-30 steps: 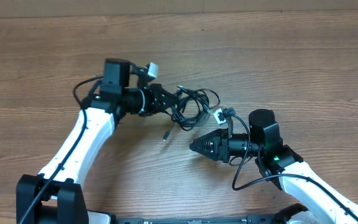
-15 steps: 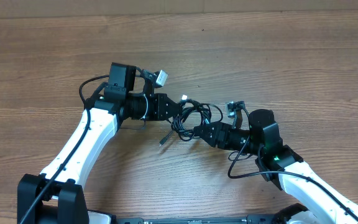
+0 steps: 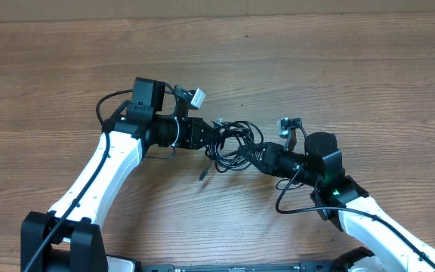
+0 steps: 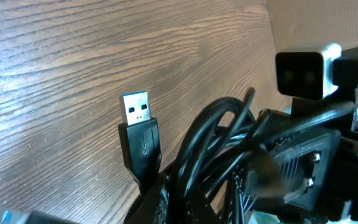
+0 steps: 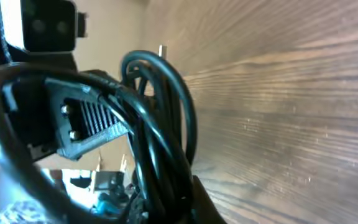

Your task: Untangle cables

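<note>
The cables (image 3: 236, 142) are thin black cords knotted in a loose bundle above the wooden table between the two arms. My left gripper (image 3: 216, 137) is shut on the bundle's left side. My right gripper (image 3: 251, 157) is shut on its right side. One loose plug end (image 3: 202, 172) trails toward the near edge. In the left wrist view a black USB plug (image 4: 139, 134) with a silver tip sticks up beside the looped cables (image 4: 219, 146), and the right gripper (image 4: 300, 171) shows blurred behind them. In the right wrist view the cables (image 5: 163, 118) loop up from my jaws, with the left gripper (image 5: 86, 124) facing them.
Thicker black wires (image 3: 297, 204) run along the right arm and loop (image 3: 104, 106) by the left arm. The wrist cameras (image 3: 195, 96) (image 3: 289, 125) stand above each gripper. Bare wooden table (image 3: 338, 68) lies all around the bundle.
My right gripper moved up and left into the tangle, opened wider on the way, then shut on the cables. The left gripper, still holding, shifted slightly right early on.
</note>
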